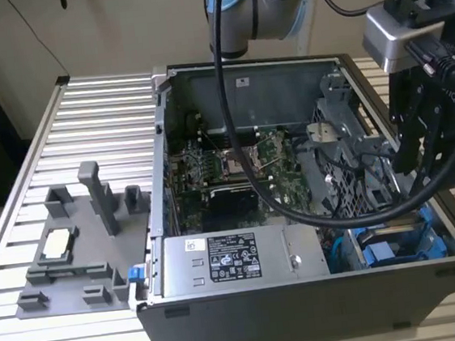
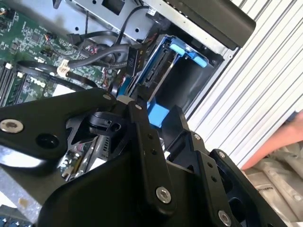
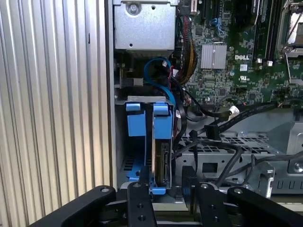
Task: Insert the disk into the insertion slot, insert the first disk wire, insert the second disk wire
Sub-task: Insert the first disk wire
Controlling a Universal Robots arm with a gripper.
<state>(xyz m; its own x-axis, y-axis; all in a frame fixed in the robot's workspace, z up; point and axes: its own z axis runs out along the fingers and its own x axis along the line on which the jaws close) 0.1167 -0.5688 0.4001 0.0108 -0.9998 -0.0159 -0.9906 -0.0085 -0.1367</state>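
The disk stands on edge in its bright blue carrier inside the insertion slot, the blue-railed bay at the case's front corner. My gripper hovers just above it, open, its black fingers clear of the carrier's top edge. In the second wrist view the gripper frames a blue piece of the carrier, and the disk's connector edge faces a black plug. Loose black wires lie beside the disk; I cannot tell whether any is plugged in.
The perforated metal cage borders the slot. The motherboard and the labelled grey power supply fill the open case. A grey fixture sits on the slatted table. What looks like a person's arm shows beyond the case.
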